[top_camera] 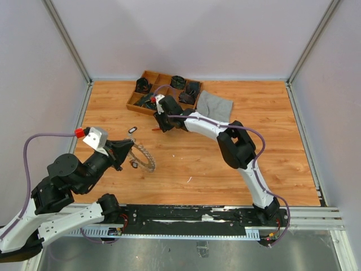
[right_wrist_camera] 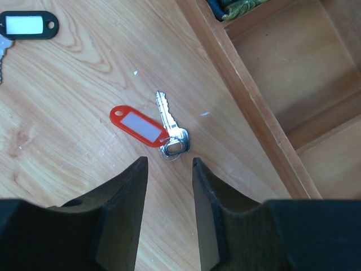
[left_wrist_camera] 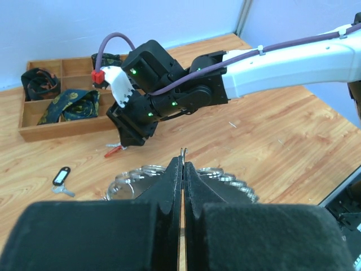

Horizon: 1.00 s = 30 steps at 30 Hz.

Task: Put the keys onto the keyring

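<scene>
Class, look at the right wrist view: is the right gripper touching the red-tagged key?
Apart. The right wrist view shows bare wood between each fingertip of the right gripper and the red-tagged key; its open jaws lie short of it.

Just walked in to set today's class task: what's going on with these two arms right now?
The left tool is shut on the rim of the keyring, holding it at the left side of the table. The right tool is open just over a red-tagged key, which lies flat on the wood beside the wooden tray, with nothing between its fingers. A black-tagged key lies loose farther off. Neither of these keys is on the ring yet.
</scene>
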Each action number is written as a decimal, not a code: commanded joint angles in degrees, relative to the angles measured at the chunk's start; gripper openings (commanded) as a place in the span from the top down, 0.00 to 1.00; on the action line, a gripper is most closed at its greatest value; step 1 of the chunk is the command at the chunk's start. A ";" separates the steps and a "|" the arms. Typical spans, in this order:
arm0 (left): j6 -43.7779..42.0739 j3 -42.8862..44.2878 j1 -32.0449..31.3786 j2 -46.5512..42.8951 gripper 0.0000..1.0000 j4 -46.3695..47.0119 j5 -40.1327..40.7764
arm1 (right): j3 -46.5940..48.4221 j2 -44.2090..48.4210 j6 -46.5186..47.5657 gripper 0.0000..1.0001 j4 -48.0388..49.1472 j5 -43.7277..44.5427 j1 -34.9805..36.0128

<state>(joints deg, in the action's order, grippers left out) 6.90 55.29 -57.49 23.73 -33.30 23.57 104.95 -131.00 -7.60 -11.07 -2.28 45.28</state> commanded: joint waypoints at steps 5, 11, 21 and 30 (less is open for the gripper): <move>-0.39 1.15 -0.05 -1.47 0.99 3.15 1.81 | 7.12 -4.73 5.45 0.61 -5.47 1.19 0.39; -0.22 0.81 0.00 -1.47 1.00 3.23 1.75 | 11.90 -8.33 7.12 0.61 -8.19 1.91 1.12; -0.13 0.22 -0.06 -1.83 0.99 3.40 1.76 | 13.41 -10.06 8.80 0.62 -10.14 2.74 2.39; 0.14 -0.26 -0.07 -2.35 0.99 3.40 1.77 | 10.74 -8.69 9.43 0.80 -7.68 3.74 2.50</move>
<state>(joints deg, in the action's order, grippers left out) 6.87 55.13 -57.49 22.39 -33.28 24.69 116.77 -139.85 0.47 -19.29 -0.05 47.31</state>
